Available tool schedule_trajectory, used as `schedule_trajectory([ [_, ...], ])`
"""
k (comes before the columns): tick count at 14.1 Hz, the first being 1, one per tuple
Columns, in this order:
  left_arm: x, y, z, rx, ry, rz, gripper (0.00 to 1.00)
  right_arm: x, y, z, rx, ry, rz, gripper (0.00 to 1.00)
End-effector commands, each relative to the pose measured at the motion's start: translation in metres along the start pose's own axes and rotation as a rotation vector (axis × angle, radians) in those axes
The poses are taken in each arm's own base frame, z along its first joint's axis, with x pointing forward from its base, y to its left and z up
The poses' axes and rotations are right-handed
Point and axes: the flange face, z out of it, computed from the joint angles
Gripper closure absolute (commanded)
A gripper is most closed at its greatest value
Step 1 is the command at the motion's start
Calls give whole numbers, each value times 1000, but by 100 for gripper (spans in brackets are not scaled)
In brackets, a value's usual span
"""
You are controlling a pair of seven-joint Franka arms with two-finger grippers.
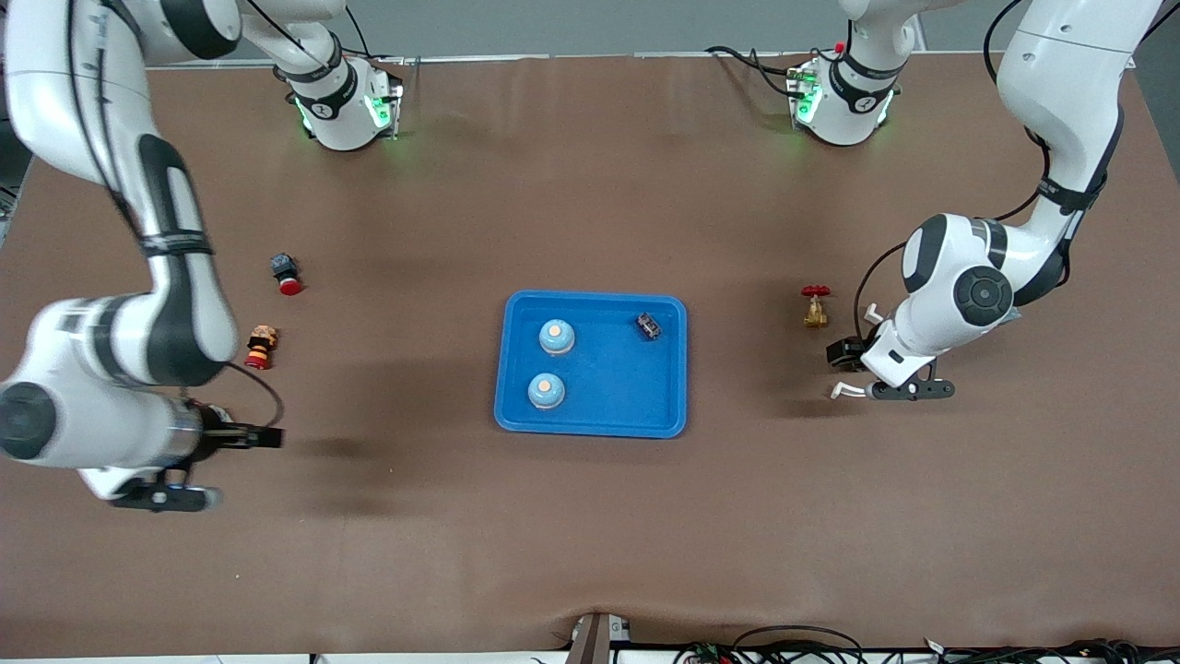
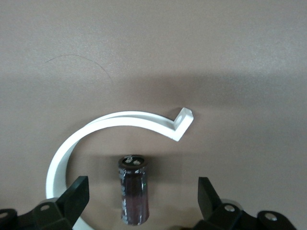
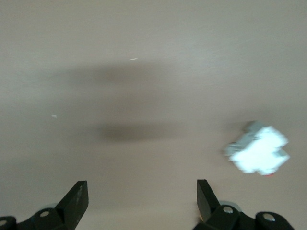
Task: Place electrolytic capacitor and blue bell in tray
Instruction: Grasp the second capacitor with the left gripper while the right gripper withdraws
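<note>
The capacitor [image 2: 133, 189] lies on the brown table [image 1: 590, 535] directly under the left tool [image 2: 139, 201], between its wide-open, empty fingers, long axis running along the tool's reach, a white curved strip [image 2: 115, 125] just beside it. Two bells [image 1: 556, 337] sit in the tray [image 1: 590, 420]. The right tool [image 3: 139, 201], open and empty, moves over bare table.

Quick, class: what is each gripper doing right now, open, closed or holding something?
Left gripper: open, empty, straddling the dark capacitor lying on the table.
Right gripper: open, empty, over bare table.
</note>
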Motion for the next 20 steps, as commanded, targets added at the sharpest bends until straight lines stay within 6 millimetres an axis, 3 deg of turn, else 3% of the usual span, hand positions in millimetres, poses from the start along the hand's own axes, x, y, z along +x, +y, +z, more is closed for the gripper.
schedule_trajectory([
  [1,0,3,4,-21,9,-21,0,-25,39,-36,25,1,-61,0],
  [5,-3,3,9,-20,-2,-40,0,-58,66,-108,18,22,-14,0],
  [9,-11,6,19,-18,-25,-53,0,-92,62,-175,4,68,3,0],
  [11,-16,6,21,-12,-35,-59,0,-95,59,-180,17,66,35,0],
  [16,-22,5,25,-3,-47,-56,0,-90,26,-183,-32,94,152,0],
  [19,-23,4,28,-3,-51,-58,0,-94,27,-190,-30,95,141,0],
  [20,-23,2,27,-2,-49,-60,0,-101,28,-205,-29,119,138,0],
])
